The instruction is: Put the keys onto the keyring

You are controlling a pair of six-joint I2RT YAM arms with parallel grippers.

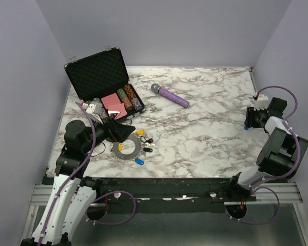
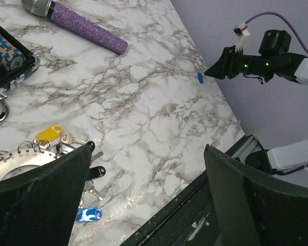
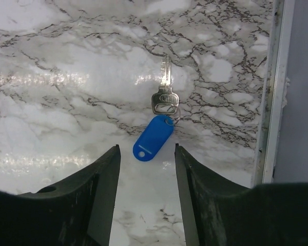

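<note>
- Keys [image 1: 143,139] lie in a small cluster at the near left of the marble table [image 1: 205,138], their tags yellow, black and blue, just beside the keyring [image 1: 126,149]
- Keyring lies flat on the table with its toothed edge showing, partly hidden under your left gripper [image 1: 124,132]
- One blue-tagged key [image 3: 155,134] lies alone close to the right edge of the table, well apart from the cluster, its blade pointing away from your right wrist camera
- Your right gripper [image 3: 146,148] is low over that key with its fingers apart; the tag's near end sits between the fingertips with a gap on either side
- Your left gripper has its fingers spread wide above the cluster and grips nothing
- An open poker chip case [image 1: 100,77] sits at the far left, and a purple microphone [image 1: 169,95] lies beyond the keys, towards mid-table
</note>
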